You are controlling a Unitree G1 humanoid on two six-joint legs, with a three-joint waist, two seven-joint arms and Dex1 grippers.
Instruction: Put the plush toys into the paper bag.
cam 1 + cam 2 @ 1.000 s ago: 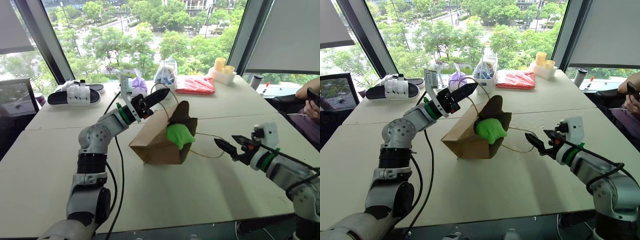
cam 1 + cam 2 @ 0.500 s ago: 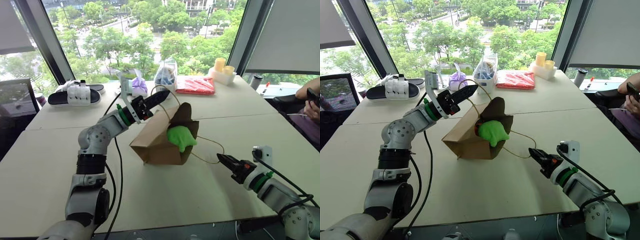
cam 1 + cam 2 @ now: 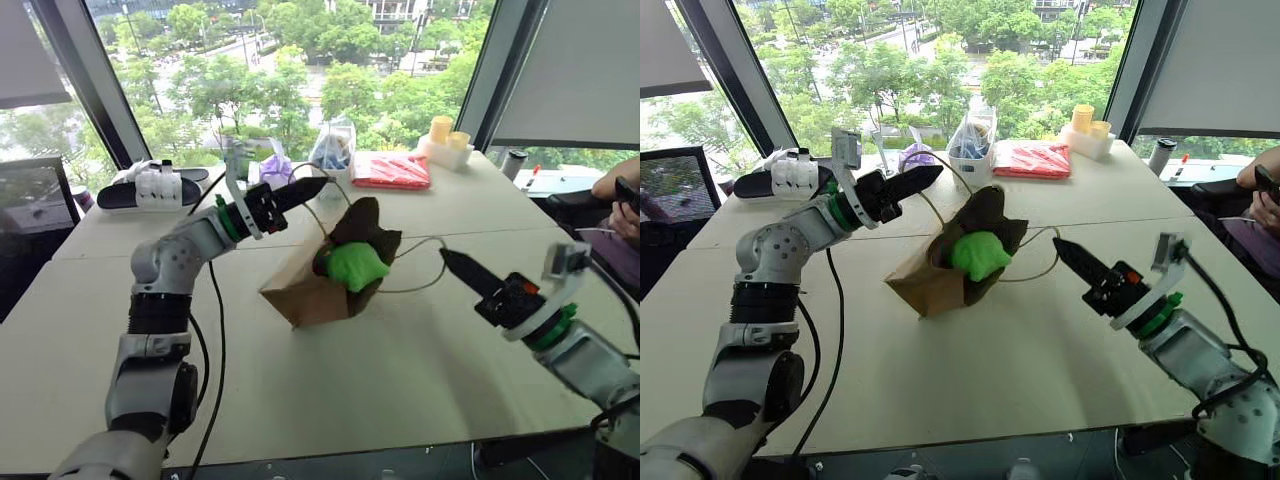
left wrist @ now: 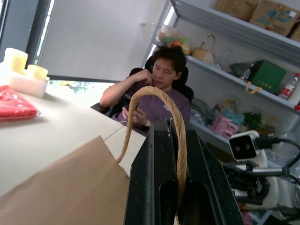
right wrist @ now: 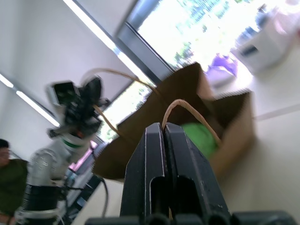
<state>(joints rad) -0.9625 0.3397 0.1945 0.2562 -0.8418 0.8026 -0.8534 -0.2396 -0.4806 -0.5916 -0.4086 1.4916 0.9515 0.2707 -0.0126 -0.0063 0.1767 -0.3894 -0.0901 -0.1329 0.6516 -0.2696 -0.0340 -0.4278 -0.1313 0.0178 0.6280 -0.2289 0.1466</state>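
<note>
The brown paper bag (image 3: 305, 288) lies on its side mid-table, mouth toward my right. A light green plush toy (image 3: 353, 266) sits in that mouth, half inside. My left gripper (image 3: 318, 184) is up above the bag's far side, shut on one tan cord handle (image 4: 179, 136), which runs between its fingers. My right gripper (image 3: 447, 258) hangs to the right of the bag, shut on the other handle loop (image 3: 420, 268), which stretches from the bag's mouth to its tip. In the right wrist view that cord (image 5: 187, 110) enters the closed fingers.
At the table's far side are black-and-white sandals (image 3: 150, 185), a purple pouch (image 3: 278, 170), a clear plastic bag in a white cup (image 3: 333, 148), a red packet (image 3: 392, 170) and yellow cups (image 3: 445, 135). A person (image 3: 620, 190) sits beyond the right edge.
My right gripper went from open to shut on the handle loop that lay on the table, dipped, then rose with it and rolled. The bag's mouth has lifted a little. The left gripper has shifted slightly to the left.
</note>
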